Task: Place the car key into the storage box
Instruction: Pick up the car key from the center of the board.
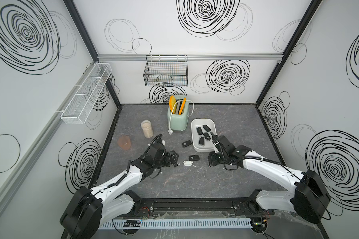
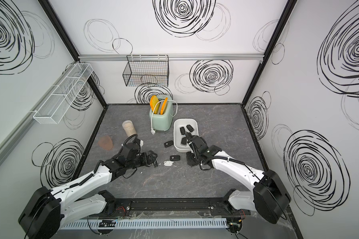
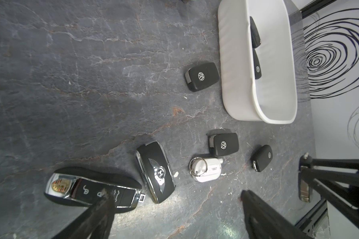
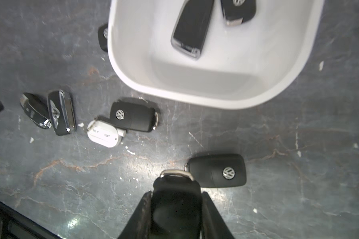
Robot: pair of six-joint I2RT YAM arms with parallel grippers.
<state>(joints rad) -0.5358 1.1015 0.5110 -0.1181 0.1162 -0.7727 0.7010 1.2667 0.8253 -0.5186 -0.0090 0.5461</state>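
Nearest in, your right gripper (image 4: pixel 177 193) has its jaws clamped on a black car key (image 4: pixel 175 211), the chrome-trimmed end poking out past the fingertips. How high it rides off the table (image 4: pixel 71 186) I can't tell. Just beside that protruding end a loose key (image 4: pixel 218 170) lies badge-up, so a dip or a sideways swing would knock it. Ahead of the jaws, the near rim of the storage box (image 4: pixel 195 102) curves right across your path, with other keys inside (image 4: pixel 192 29) beyond it. Here's the trouble as I read it: go forward low and the protruding end catches that rim and twists the key out of the grip. Let go early and it drops on the table short of the box. Lift first, then carry over. For pose, in a top view the right arm (image 1: pixel 257 163) reaches in with the elbow bent and the wrist pitched down, stopping just short of the box's near end. Farther off to the side, your left gripper (image 3: pixel 174 192) sits low with jaws spread wide and nothing held, one fingertip over a crest-badged key (image 3: pixel 91 186).
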